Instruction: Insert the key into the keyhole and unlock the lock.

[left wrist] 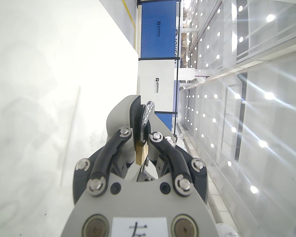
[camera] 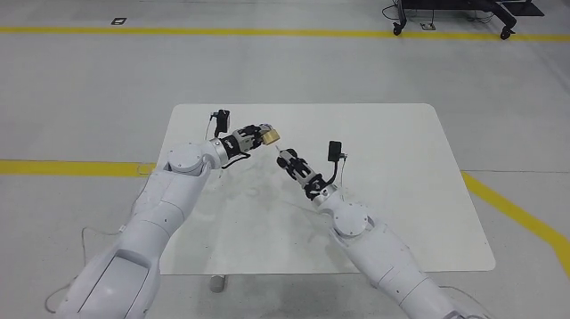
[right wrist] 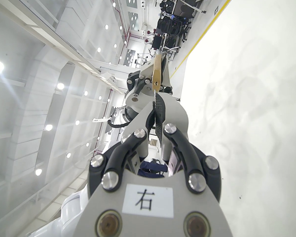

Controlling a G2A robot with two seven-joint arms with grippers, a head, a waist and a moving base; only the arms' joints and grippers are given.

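Held small brass padlock (right wrist: 157,70) by shackle (left wrist: 148,109) in left tool (left wrist: 145,118), keyhole (right wrist: 157,84) toward right tool (right wrist: 156,104); pinched thin silver key (right wrist: 154,94) there, in line, tip at keyhole.

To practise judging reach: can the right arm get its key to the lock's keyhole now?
Likely yes: the left gripper holds the lock with its keyhole facing the right gripper, and the key points at it, nothing between.

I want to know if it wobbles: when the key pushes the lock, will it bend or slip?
Probably no bending: the lock looks like solid brass, stiff and heavy for its size. It might twist a little, since the left gripper only pinches it from two sides. The thin key seems likelier to flex.
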